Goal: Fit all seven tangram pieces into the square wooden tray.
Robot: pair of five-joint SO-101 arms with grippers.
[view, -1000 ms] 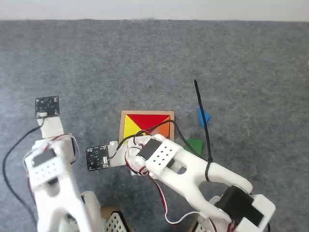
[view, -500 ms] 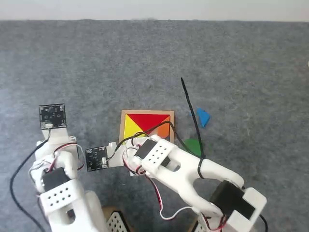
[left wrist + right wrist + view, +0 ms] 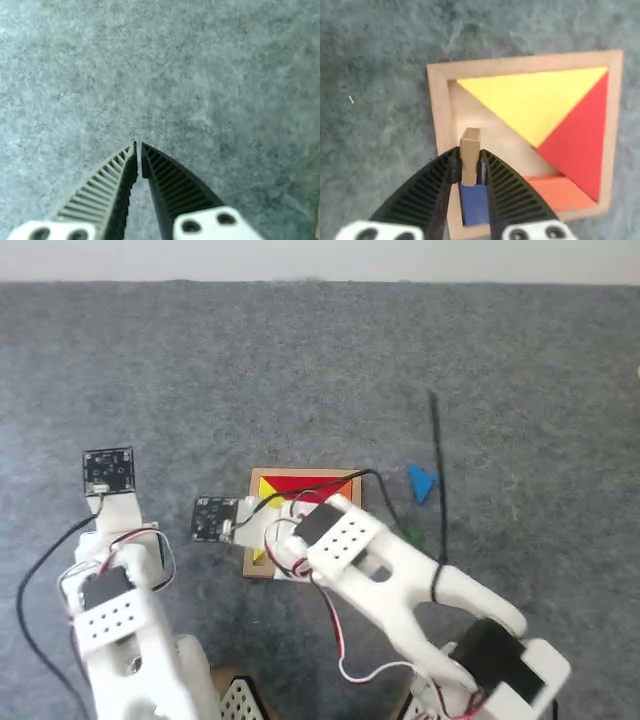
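In the right wrist view my right gripper (image 3: 468, 167) is shut on a small tan wooden piece (image 3: 469, 150), held upright over the bare corner of the square wooden tray (image 3: 436, 115). Inside the tray lie a yellow triangle (image 3: 532, 100), a red triangle (image 3: 580, 135), an orange piece (image 3: 557, 192) and a blue piece (image 3: 472, 205) just below my fingers. From above, the right arm (image 3: 350, 550) covers much of the tray (image 3: 290, 473). My left gripper (image 3: 137, 146) is shut on nothing, over bare carpet left of the tray.
A small blue piece (image 3: 421, 483) lies on the grey carpet right of the tray. A green piece (image 3: 410, 535) peeks out beside the right arm. The left arm (image 3: 110, 600) stands at the lower left. Open carpet lies beyond the tray.
The right gripper has closed on the tan piece over the tray, its arm barely moving. The left arm has shifted slightly, its wrist camera now a bit nearer.
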